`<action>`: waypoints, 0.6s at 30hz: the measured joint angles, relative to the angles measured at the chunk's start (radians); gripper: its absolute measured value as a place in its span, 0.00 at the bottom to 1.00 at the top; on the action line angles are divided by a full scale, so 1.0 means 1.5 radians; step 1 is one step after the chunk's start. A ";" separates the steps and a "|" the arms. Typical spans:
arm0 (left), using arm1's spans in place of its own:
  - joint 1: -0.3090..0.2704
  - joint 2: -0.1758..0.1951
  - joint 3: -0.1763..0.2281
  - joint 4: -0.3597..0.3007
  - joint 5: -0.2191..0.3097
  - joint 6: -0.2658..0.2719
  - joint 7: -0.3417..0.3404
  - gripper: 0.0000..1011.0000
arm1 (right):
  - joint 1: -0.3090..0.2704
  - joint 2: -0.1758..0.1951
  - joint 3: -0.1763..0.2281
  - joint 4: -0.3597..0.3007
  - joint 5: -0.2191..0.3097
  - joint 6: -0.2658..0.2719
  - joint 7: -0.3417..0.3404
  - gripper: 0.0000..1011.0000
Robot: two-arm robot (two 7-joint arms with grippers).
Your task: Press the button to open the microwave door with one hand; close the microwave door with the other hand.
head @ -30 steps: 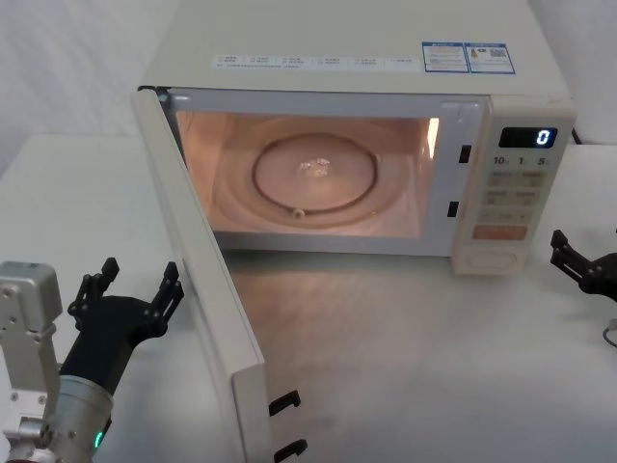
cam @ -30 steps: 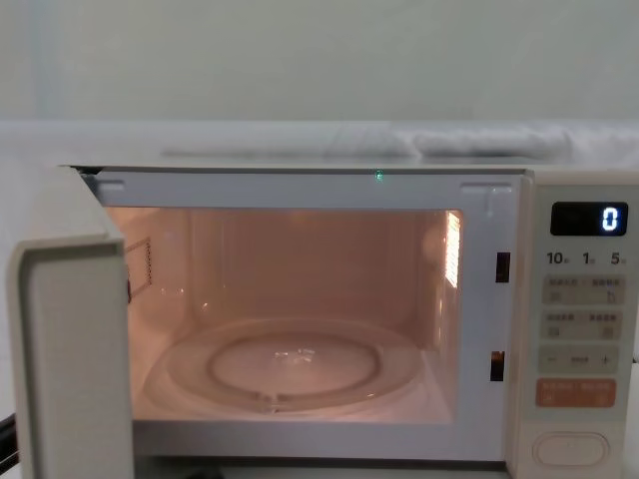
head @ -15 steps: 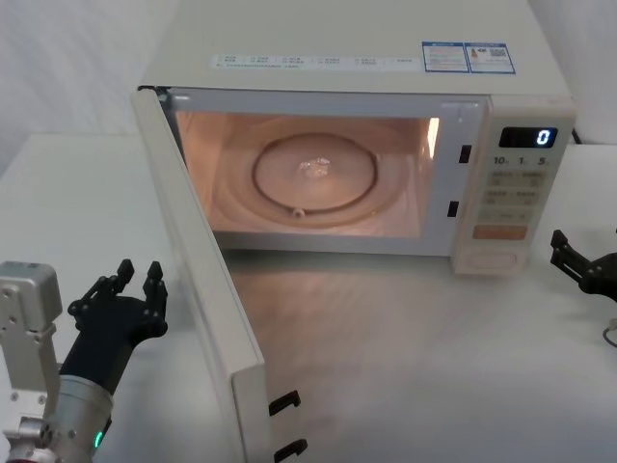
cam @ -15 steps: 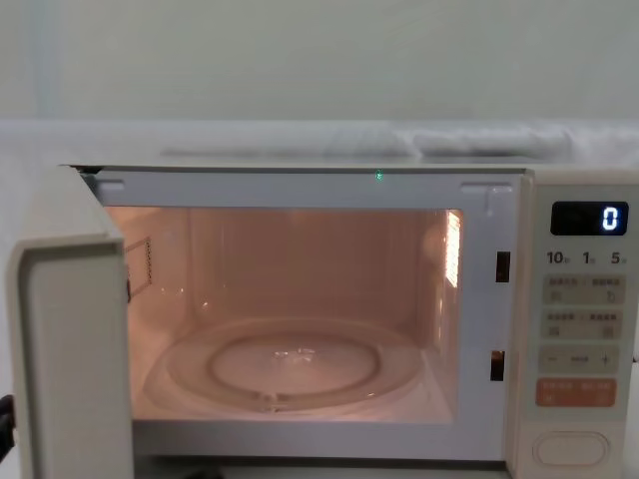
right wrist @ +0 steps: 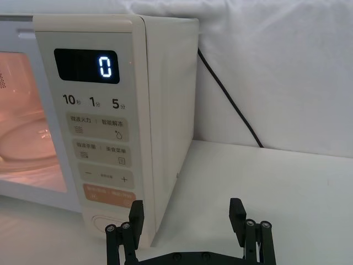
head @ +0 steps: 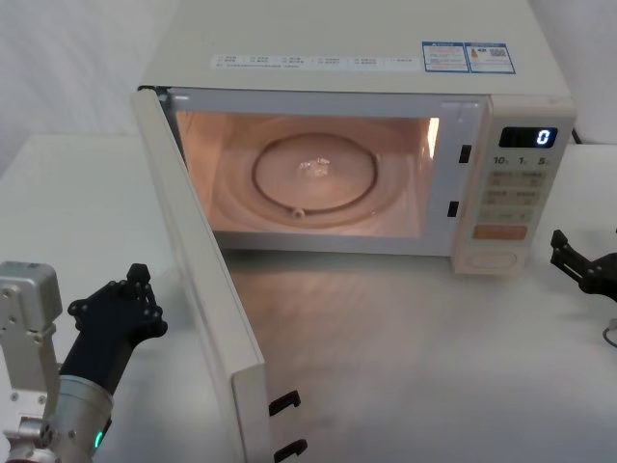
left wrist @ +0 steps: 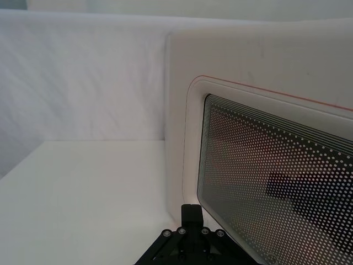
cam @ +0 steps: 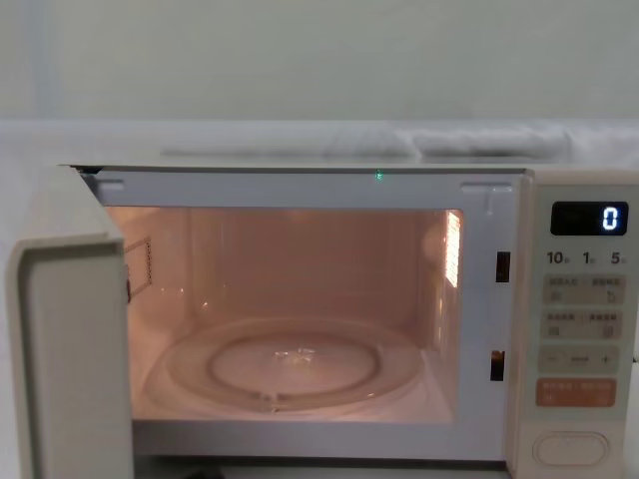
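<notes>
Cream door [head: 198, 280] hangs wide open, button [head: 492, 258] step done; left gripper [head: 135, 289], fingers together, poised outside to close it, right gripper [head: 578, 262] spread, idle.

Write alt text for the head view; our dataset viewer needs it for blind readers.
The microwave door stands wide open, the lit cavity showing a glass turntable. The left gripper, fingers shut, is beside the door's outer face; the right gripper, open, sits right of the button.
</notes>
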 joint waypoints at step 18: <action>0.003 -0.005 -0.013 0.003 -0.016 -0.009 -0.044 0.00 | 0.000 0.000 0.000 0.000 0.000 0.000 0.000 0.99</action>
